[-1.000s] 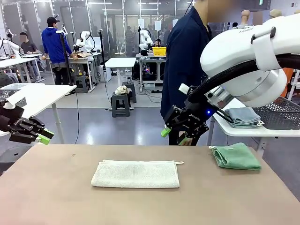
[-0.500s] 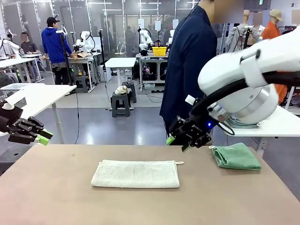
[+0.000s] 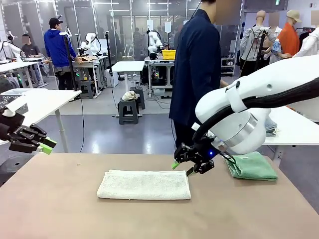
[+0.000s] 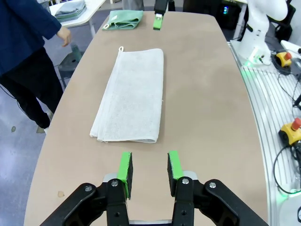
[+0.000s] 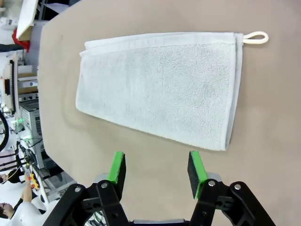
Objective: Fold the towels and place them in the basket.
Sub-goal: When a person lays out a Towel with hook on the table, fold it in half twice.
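Cream terry, the white towel (image 3: 144, 184) lies folded flat mid-worktop (image 3: 60, 209), its long axis running 9 to 3 o'clock and its corner loop (image 3: 190, 173) pointing to 3. The right claw (image 3: 181, 169) hovers by that loop end, pads apart, empty. The green towel (image 3: 250, 166) lies folded at 2 o'clock. The left claw (image 3: 46, 145) hangs at 9 o'clock, partly apart, empty.

The right arm is covering the far left corner of the mint green towel (image 3: 253, 167) in the front view. The picture's top edge is cutting off the person (image 4: 26, 52) in the left wrist view, leaving a sleeve, one hand and the legs. The folded stack (image 4: 70, 9) on the side desk is lying too small to tell apart.
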